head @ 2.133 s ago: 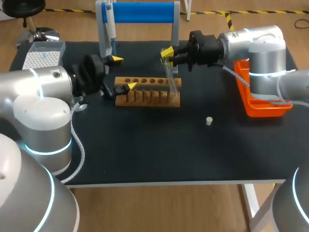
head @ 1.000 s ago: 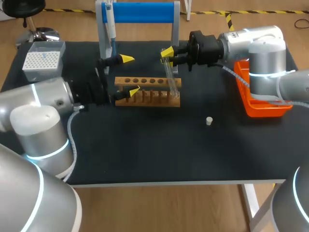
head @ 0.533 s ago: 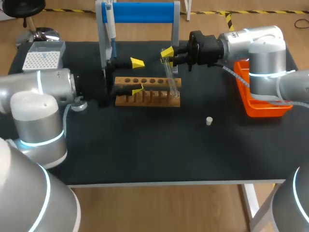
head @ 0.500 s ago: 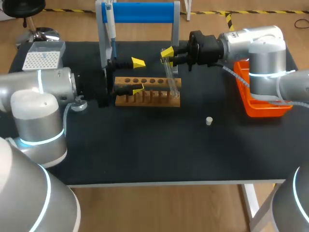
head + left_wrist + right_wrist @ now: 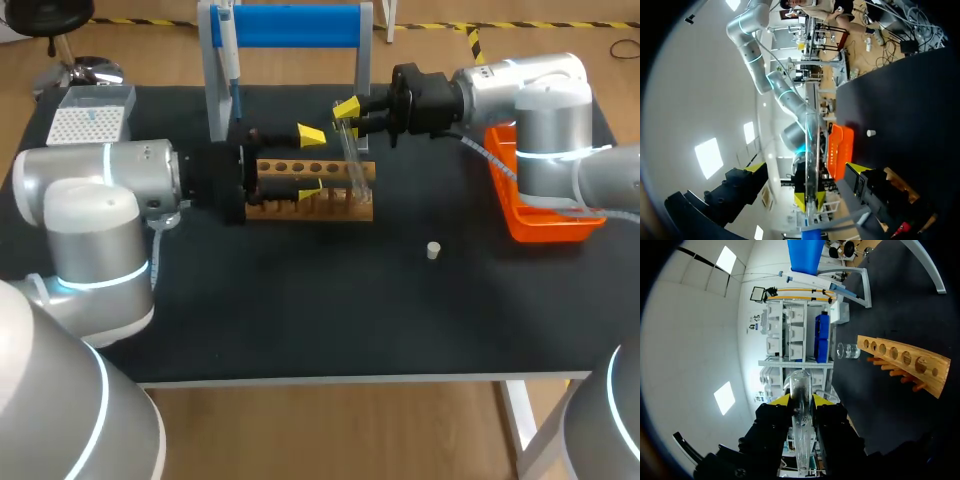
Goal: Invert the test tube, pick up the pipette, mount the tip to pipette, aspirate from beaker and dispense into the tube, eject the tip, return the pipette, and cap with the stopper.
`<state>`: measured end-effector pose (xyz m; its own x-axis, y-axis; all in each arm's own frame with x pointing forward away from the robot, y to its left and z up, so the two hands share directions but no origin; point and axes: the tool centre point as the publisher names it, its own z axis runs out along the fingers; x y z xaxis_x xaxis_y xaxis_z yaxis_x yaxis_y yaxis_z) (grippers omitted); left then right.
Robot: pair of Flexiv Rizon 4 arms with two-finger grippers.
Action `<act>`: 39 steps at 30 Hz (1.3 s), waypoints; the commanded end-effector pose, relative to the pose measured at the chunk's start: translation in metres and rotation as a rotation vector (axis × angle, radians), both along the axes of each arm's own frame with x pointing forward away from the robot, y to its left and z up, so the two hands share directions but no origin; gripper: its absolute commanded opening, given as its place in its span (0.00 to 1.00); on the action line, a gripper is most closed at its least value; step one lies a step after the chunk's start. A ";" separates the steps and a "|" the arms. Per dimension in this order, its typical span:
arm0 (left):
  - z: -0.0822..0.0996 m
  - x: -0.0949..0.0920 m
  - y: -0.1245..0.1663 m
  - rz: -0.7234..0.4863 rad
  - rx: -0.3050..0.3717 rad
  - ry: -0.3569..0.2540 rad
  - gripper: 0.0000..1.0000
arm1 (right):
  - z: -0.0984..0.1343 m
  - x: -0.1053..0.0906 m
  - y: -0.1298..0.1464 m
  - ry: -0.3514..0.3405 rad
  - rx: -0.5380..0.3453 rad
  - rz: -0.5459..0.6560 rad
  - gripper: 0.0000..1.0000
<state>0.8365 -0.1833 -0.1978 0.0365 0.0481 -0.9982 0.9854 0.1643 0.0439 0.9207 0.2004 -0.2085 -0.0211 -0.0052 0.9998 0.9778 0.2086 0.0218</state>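
Note:
My right gripper (image 5: 347, 108) is shut on one end of a clear test tube (image 5: 356, 165), which is held level above the right end of the wooden rack (image 5: 330, 200). In the right wrist view the tube (image 5: 801, 385) lies between the yellow tips of that gripper (image 5: 801, 401). My left gripper (image 5: 310, 161) is open, level over the rack's middle, a little left of the tube. From the left wrist view its gripper (image 5: 806, 168) frames the tube (image 5: 810, 192) ahead. The pipette (image 5: 230, 60) hangs on the blue stand (image 5: 290, 25). A small stopper (image 5: 433, 250) lies on the mat.
A white tip box (image 5: 88, 115) sits at the back left and an orange bin (image 5: 540, 205) at the right. The glass beaker (image 5: 849, 350) stands beyond the rack's far end in the right wrist view; my left arm hides it in the head view.
My left arm has swung to the right along the rack, bringing its open gripper close to the tube. The right arm and the tube have stayed put.

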 end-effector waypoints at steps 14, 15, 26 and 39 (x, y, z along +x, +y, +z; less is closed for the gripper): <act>0.001 -0.014 -0.046 -0.052 0.001 -0.026 1.00 | 0.001 0.000 -0.001 0.000 -0.003 0.002 0.00; 0.001 -0.015 -0.047 -0.051 -0.002 -0.025 1.00 | 0.001 0.000 -0.001 0.000 -0.003 0.002 0.00; -0.005 -0.013 -0.059 -0.043 -0.007 -0.019 1.00 | 0.001 0.000 -0.001 0.000 -0.003 0.002 0.00; -0.007 -0.006 -0.065 -0.044 -0.005 -0.004 0.72 | 0.001 0.000 -0.001 0.000 -0.003 0.002 0.00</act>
<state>0.8285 -0.2444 -0.2033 0.0402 0.0413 -0.9983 0.9922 0.1167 0.0448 0.9207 0.2003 -0.2085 -0.0211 -0.0051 0.9998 0.9778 0.2086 0.0217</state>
